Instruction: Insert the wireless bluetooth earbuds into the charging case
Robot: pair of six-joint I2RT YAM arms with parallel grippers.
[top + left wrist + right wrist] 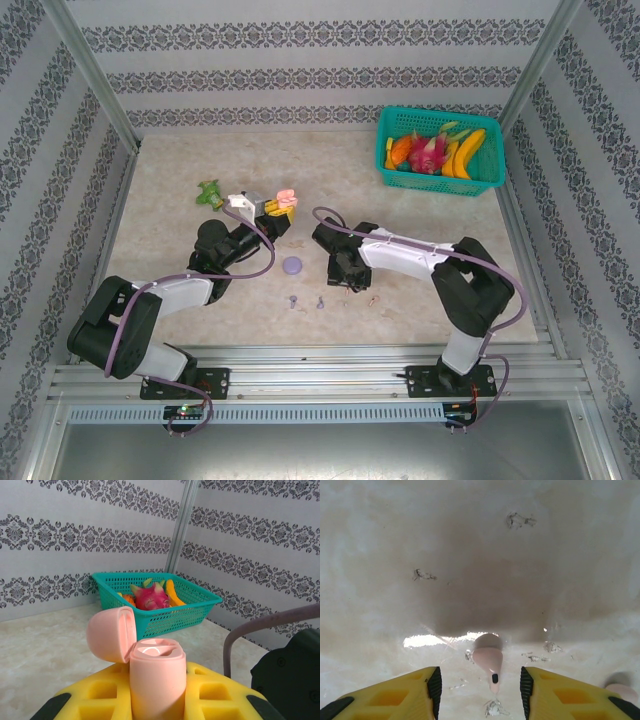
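My left fingers (92,700) are clamped on the pink charging case (156,677), which stands upright between them, lifted above the worktop (330,165) with its hinged lid (111,632) swung open to one side. My right fingers (395,700) are spread apart and low over the surface, with a pale pink earbud (489,661) lying between them, touching neither, its stem pointing back toward me. A second pale pink shape (620,692) sits just outside the right-hand one, too cropped to tell what it is. Toward the near rail (320,375) lie one purple earbud (292,301) and a second purple earbud (320,302), close together, with the round purple case (292,265) just beyond them, between my two arms. A small green object (210,192) rests left of the lifted case. The teal basket (395,180) of fruit sits in the far right corner, well apart from all this, and the middle and far left of the worktop lie open. The surface is pale, marbled and scuffed. Panels papered in grey floral bands close the back and both sides, with metal posts (85,65) at the corners.
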